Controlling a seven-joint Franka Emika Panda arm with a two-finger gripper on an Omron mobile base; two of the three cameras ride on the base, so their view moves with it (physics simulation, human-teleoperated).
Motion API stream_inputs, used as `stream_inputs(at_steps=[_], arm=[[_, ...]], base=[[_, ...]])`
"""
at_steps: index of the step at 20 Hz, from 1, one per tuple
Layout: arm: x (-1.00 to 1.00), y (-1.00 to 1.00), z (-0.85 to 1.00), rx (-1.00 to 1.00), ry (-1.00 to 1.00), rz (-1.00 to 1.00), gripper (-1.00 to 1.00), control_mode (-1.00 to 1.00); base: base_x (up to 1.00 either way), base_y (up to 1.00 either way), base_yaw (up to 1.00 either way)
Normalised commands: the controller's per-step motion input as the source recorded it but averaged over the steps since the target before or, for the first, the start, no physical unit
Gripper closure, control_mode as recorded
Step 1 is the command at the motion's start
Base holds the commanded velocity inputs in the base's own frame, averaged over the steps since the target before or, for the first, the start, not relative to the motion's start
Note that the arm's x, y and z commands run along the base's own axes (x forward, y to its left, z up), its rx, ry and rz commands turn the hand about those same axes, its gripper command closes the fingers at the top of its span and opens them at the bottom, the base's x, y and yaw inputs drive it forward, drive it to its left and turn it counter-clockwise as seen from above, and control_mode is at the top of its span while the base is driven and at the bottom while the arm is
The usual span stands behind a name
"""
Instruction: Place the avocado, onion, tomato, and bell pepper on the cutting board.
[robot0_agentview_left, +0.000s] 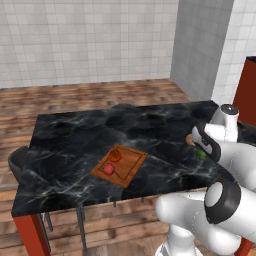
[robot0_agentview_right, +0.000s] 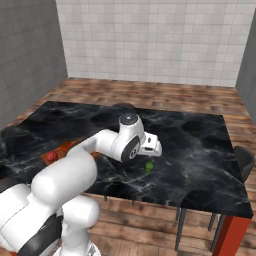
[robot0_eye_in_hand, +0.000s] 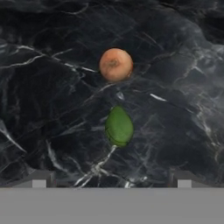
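From the left base view, the cutting board (robot0_agentview_left: 120, 165) lay on the black table (robot0_agentview_left: 70, 145) and carried two red pieces, the tomato (robot0_agentview_left: 115, 155) and the pepper (robot0_agentview_left: 109, 169); the avocado (robot0_agentview_left: 200, 154) and onion (robot0_agentview_left: 189, 139) sat well apart from it, beside the arm.

From the right base view, the gripper (robot0_agentview_right: 152, 147) hovered just above the avocado (robot0_agentview_right: 149, 166), so the avocado pick seemed in hand.

In the hand view, the avocado (robot0_eye_in_hand: 118, 126) lay between the wide-open, empty fingertips (robot0_eye_in_hand: 39, 179), the onion (robot0_eye_in_hand: 116, 64) beyond it; the next move probably called for a straight descent and closing
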Motion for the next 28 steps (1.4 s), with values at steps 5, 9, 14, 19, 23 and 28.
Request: stream_inputs(at_steps=[5,9,14,19,23,28], arm=[[0.15,-0.09,-0.22,0.00,0.03,0.00,-1.00,-1.00],[0.15,-0.08,-0.22,0.00,0.04,0.00,-1.00,-1.00],[0.13,-0.06,-0.19,0.00,0.03,0.00,-1.00,-1.00],[0.17,-0.04,-0.19,0.00,0.04,0.00,-1.00,-1.00],[0.18,-0.05,-0.18,0.00,0.03,0.00,-1.00,-1.00],[0.15,-0.07,-0.17,0.00,0.02,0.00,-1.00,-1.00]], base=[[0.00,0.00,0.00],[0.00,0.00,0.00],[0.00,0.00,0.00],[0.00,0.00,0.00],[0.00,0.00,0.00],[0.00,0.00,0.00]])
